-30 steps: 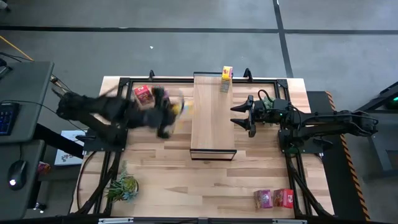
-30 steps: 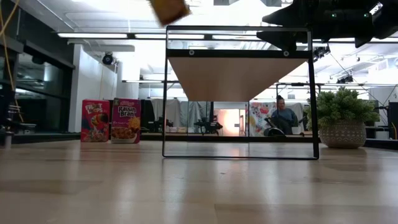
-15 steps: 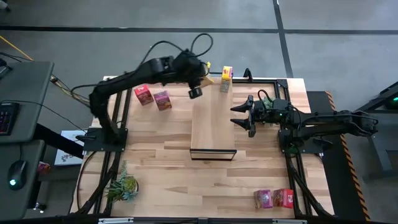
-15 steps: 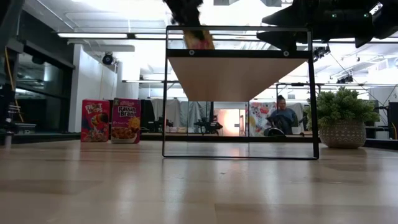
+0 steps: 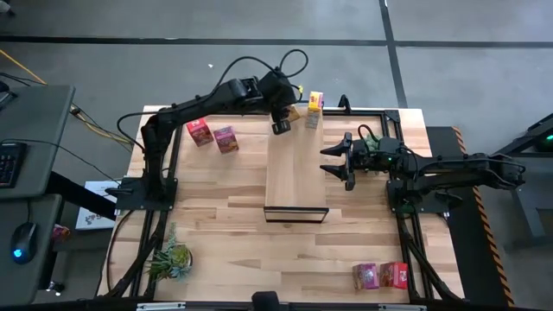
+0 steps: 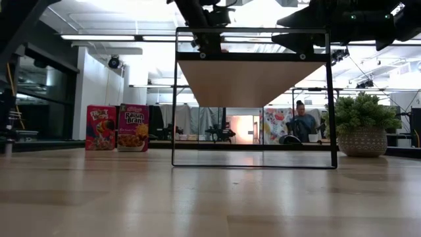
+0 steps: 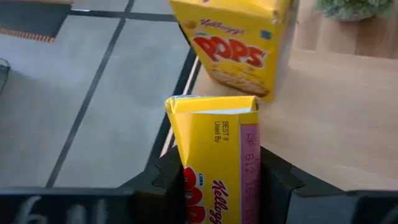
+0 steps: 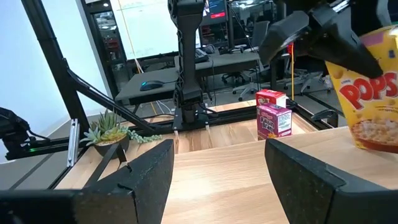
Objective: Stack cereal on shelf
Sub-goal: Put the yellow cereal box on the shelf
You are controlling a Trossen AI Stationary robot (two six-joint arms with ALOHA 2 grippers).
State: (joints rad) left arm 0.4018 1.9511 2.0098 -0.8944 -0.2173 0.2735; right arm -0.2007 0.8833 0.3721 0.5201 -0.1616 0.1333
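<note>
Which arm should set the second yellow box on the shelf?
Left. Its gripper is shut on a yellow box over the shelf's far end, beside the standing yellow box. The right gripper hangs open and empty beside the shelf.

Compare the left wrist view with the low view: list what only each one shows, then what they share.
Only the left wrist view: the left gripper shut on a yellow cardboard Pops cereal box, and a second yellow Pops box standing ahead on the shelf.

Only the low view: a red cereal box and a magenta-purple Raisin Bran box standing side by side on the table, a potted green plant in a woven pot, and a person in the room behind.

Both: the light-wood plank shelf with its thin black frame, its top in the wrist view, its underside in the low view.
</note>
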